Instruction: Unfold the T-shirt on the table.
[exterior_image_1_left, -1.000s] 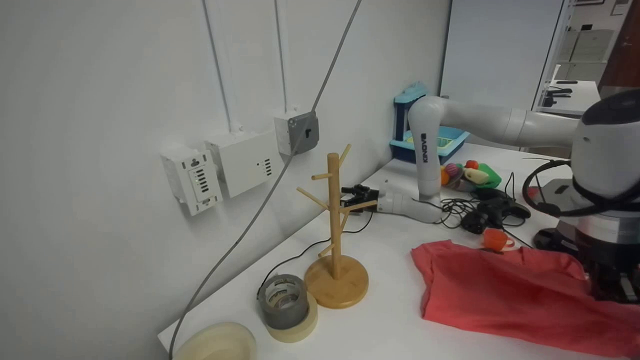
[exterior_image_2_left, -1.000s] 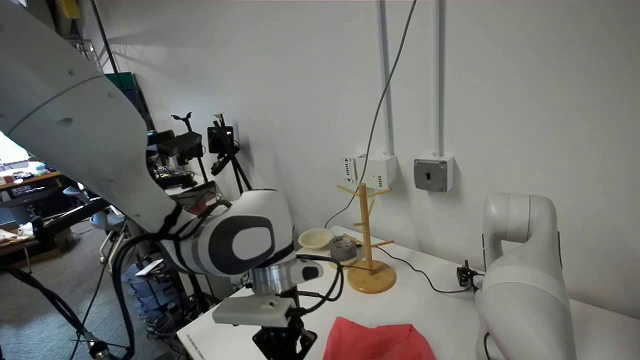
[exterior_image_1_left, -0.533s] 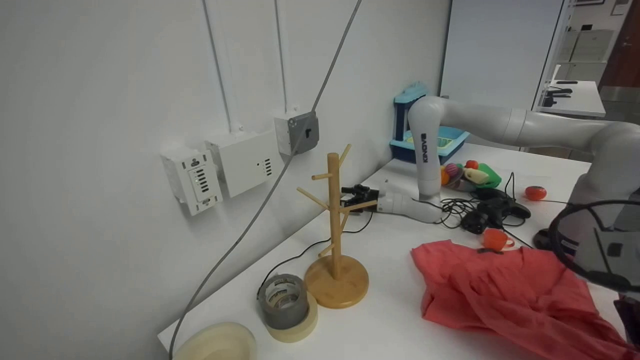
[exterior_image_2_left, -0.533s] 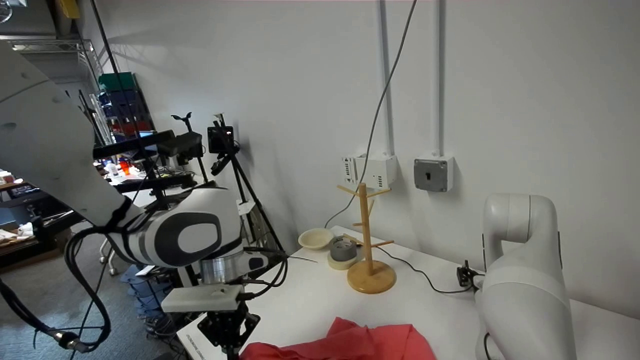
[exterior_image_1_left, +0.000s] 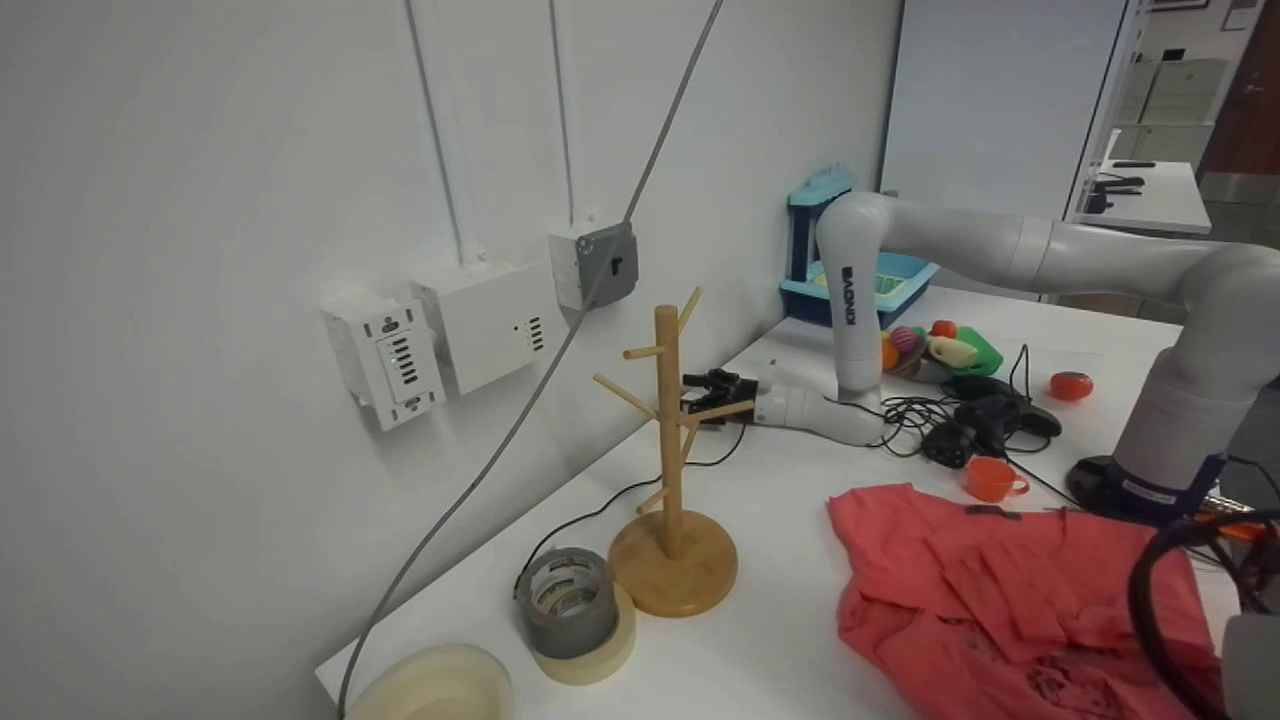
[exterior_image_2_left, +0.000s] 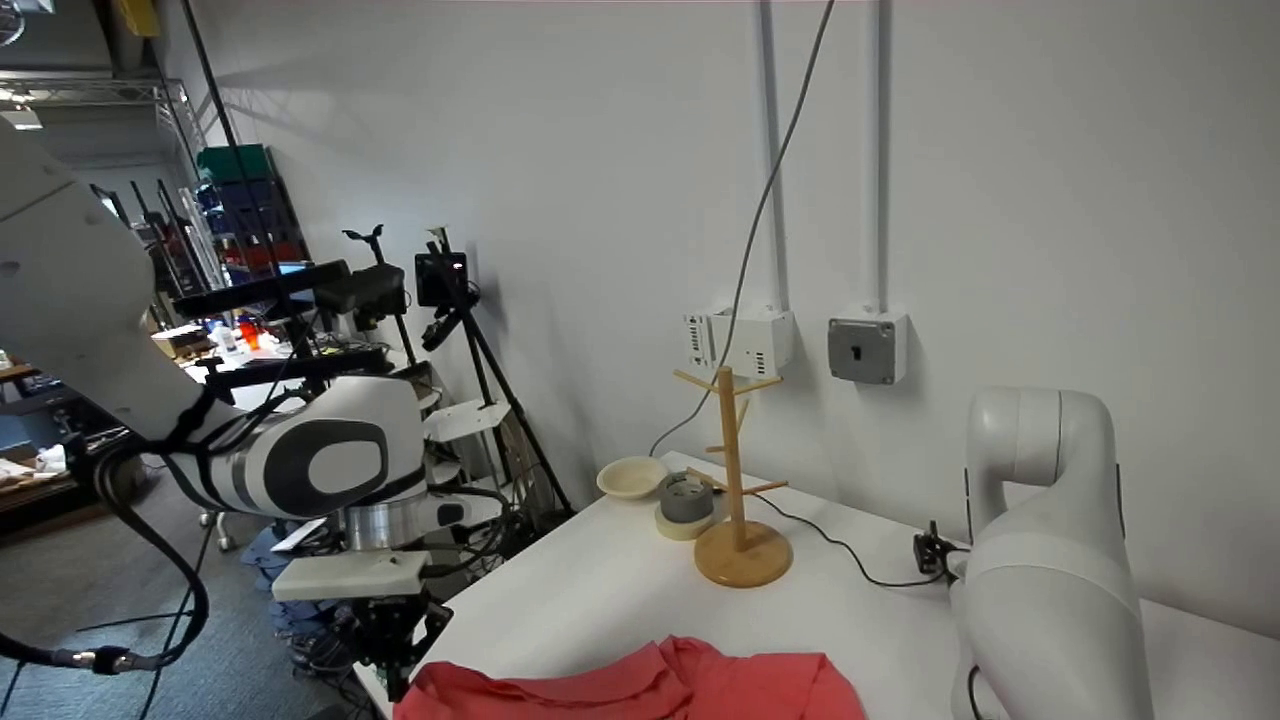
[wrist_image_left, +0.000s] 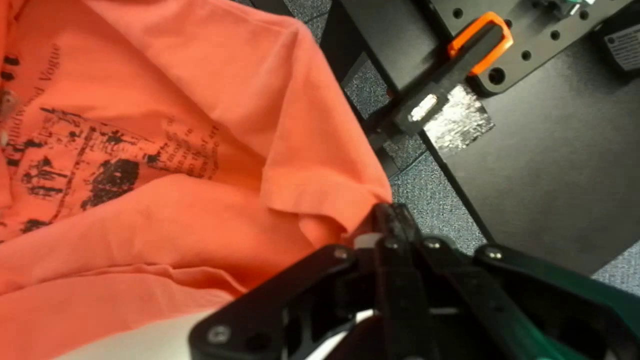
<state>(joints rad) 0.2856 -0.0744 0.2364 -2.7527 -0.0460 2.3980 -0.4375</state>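
The coral-red T-shirt (exterior_image_1_left: 930, 570) lies wrinkled and partly folded on the white table (exterior_image_1_left: 760, 660). It also shows in an exterior view (exterior_image_2_left: 620, 690), cut off by the bottom edge. In the wrist view the T-shirt (wrist_image_left: 210, 90) looks orange, with dark print and layered folds. My gripper (wrist_image_left: 392, 212) is shut on a corner of the T-shirt near a hem, beside the table's edge. The gripper (exterior_image_2_left: 398, 685) also shows in an exterior view at the shirt's left end, with fabric at its fingertips. The fingers are out of the frame where the wooden stand is closest.
A wooden stand (exterior_image_1_left: 672, 570), tape rolls (exterior_image_1_left: 570, 610) and a pale bowl (exterior_image_1_left: 440, 690) stand near the wall. An orange cup (exterior_image_1_left: 992, 480), a black controller (exterior_image_1_left: 985, 420) and another arm (exterior_image_1_left: 850, 300) lie beyond the shirt. An orange-handled clamp (wrist_image_left: 482, 42) is past the table edge.
My gripper has moved left in an exterior view, drawing the shirt's corner along. The shirt's upper layer has pulled back, spread leftward, and its dark print now shows.
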